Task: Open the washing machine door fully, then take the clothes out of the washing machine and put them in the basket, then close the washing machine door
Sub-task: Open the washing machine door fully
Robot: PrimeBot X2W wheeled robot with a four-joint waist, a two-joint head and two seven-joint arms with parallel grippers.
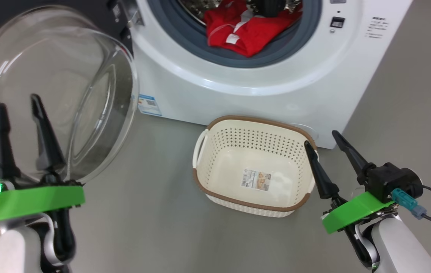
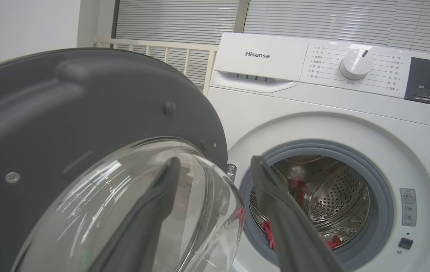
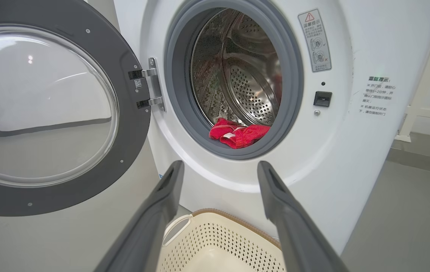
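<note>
The clothes [image 1: 245,32], a red bundle with white parts, lie at the front lip of the steel drum [image 3: 252,90], spilling onto the grey rubber ring [image 3: 294,94] of the washing machine [image 1: 238,102]. The washing machine door [image 3: 133,124] stands swung wide on its hinge [image 3: 154,87], left of the opening, its glass bowl bulging toward the robot. Below the opening the basket [image 1: 257,120] sits on the grey floor [image 1: 143,220], close to the machine's front, a paper label [image 1: 256,179] on its bottom. The left gripper [image 1: 18,103] hangs released, its 2 fingers spread just in front of the glass bowl, gripping nothing; the bowl crowds that side, with the opening off to its right. The right gripper [image 1: 321,138] is likewise spread and empty, at the basket's right rim. A blue sticker [image 1: 149,105] marks the machine's lower front.
</note>
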